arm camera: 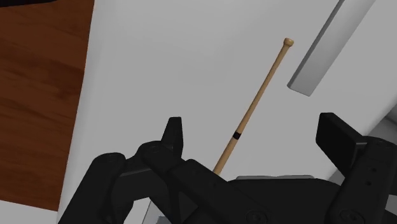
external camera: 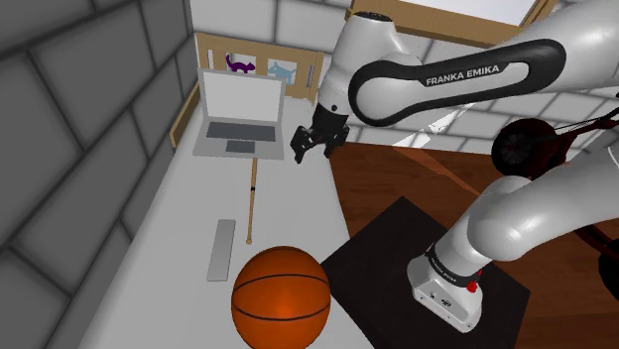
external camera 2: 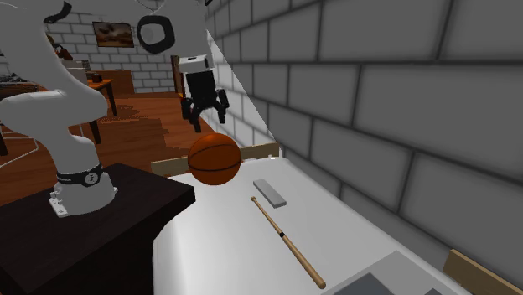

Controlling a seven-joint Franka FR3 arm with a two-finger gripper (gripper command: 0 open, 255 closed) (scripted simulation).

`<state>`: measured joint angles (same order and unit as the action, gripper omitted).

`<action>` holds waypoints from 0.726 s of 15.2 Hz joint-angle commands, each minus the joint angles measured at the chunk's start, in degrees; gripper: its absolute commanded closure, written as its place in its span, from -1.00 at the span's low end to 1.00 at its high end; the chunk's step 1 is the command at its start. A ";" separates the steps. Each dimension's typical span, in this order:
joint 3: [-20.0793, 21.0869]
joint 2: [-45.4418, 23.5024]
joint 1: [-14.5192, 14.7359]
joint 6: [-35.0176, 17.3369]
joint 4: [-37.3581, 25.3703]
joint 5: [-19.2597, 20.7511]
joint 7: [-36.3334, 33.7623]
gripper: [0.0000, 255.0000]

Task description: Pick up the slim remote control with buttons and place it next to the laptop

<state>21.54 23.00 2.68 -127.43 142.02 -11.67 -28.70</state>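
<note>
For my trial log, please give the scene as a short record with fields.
remote: plain grey slab, flat on the table, beside the bat's knob end, not touching it
bat: wooden, running from beside the remote toward the laptop
basketball: orange, close to the remote
laptop: open, at the table's far end in the shoulder view
gripper: open, empty, in the air near the laptop
task state: remote not yet picked up

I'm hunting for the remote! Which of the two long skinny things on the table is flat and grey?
The flat grey bar lying near the orange basketball. The other, a thin wooden bat, is round and tan.
</note>
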 commanded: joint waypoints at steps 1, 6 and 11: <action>2.50 -3.91 -0.30 -2.72 -0.90 0.90 -3.67 -1.00; 8.14 -14.96 -1.44 -8.91 -4.21 6.47 -14.21 -1.00; 10.90 -27.76 -0.94 -13.04 -9.64 17.03 -27.41 -1.00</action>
<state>32.14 -1.69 1.56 -139.54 133.75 2.64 -53.06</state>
